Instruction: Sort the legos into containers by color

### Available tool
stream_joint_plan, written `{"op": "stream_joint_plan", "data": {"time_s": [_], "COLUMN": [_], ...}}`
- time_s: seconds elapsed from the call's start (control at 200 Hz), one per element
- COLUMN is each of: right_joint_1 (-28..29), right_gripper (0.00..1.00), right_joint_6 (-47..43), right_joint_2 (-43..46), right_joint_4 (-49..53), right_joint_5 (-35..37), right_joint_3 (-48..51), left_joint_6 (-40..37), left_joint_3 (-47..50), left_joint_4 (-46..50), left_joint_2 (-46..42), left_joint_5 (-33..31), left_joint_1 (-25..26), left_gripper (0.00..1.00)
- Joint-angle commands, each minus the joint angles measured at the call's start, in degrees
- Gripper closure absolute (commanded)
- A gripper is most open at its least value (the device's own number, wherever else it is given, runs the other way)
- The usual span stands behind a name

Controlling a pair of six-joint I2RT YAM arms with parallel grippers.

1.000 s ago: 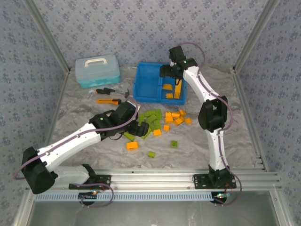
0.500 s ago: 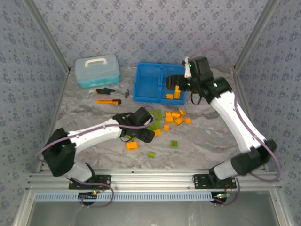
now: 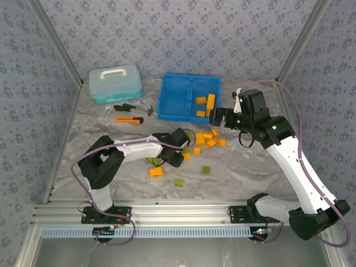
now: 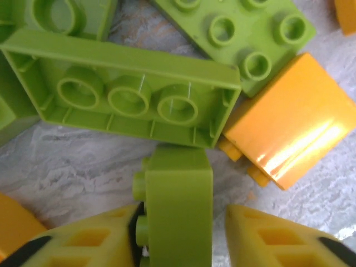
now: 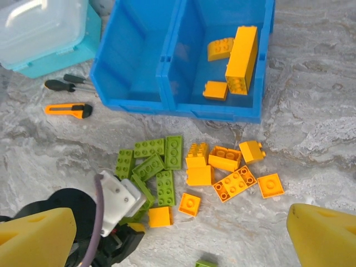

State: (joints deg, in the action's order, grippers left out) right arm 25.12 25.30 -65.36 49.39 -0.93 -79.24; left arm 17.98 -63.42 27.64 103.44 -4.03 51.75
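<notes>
Straddling a green lego (image 4: 178, 211), left fingers (image 4: 78, 245) not yet clamped; right fingers (image 5: 328, 233) spread wide and empty.

Clad in white shells along the links of the left arm (image 3: 136, 149) and the right arm (image 3: 297, 164), with black housings at the joints and black bases (image 3: 105, 212) at the rail (image 3: 183, 211) on the table's near edge. Strung with thin purple cables (image 3: 298, 119) looping beside each arm. Tipped with yellow fingers (image 4: 278, 239), recessed and edged black on the left; same yellow on the right fingers (image 5: 325, 233).
</notes>
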Motion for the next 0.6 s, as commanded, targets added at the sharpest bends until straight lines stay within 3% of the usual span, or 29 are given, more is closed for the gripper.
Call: {"op": "stream_joint_plan", "data": {"time_s": [0.0,0.15,0.345,0.475,0.595], "right_joint_1": [0.16,0.14,0.16,0.18,0.24], "right_gripper": [0.00,0.00,0.00,0.00,0.00], "right_joint_6": [1.54,2.33,3.14,3.72,4.41], "right_joint_2": [1.56,3.47,5.26,6.29,6.73], "right_joint_4": [2.57,3.25,4.09,4.05,4.39], "right_joint_5": [-0.42,-0.09,0.05,-0.18,-0.30], "right_joint_3": [-3.56,-3.49,-3.98,-3.95,-3.51], "left_joint_6": [1.36,1.05,-2.11,-3.98,-5.31], "left_joint_3": [0.88,-0.05,-7.76,-16.83,-27.28], "left_joint_4": [-3.65,-2.91,1.88,2.33,1.09], "left_joint_2": [-0.43,-3.81,-11.28,-11.18,-5.05], "left_joint_5": [0.51,0.52,-2.10,-4.79,-9.91], "left_joint_1": [-0.40,-0.37,-0.82,-5.10,-9.81], "left_gripper": [0.64,0.73,0.74,0.74,0.74]}}
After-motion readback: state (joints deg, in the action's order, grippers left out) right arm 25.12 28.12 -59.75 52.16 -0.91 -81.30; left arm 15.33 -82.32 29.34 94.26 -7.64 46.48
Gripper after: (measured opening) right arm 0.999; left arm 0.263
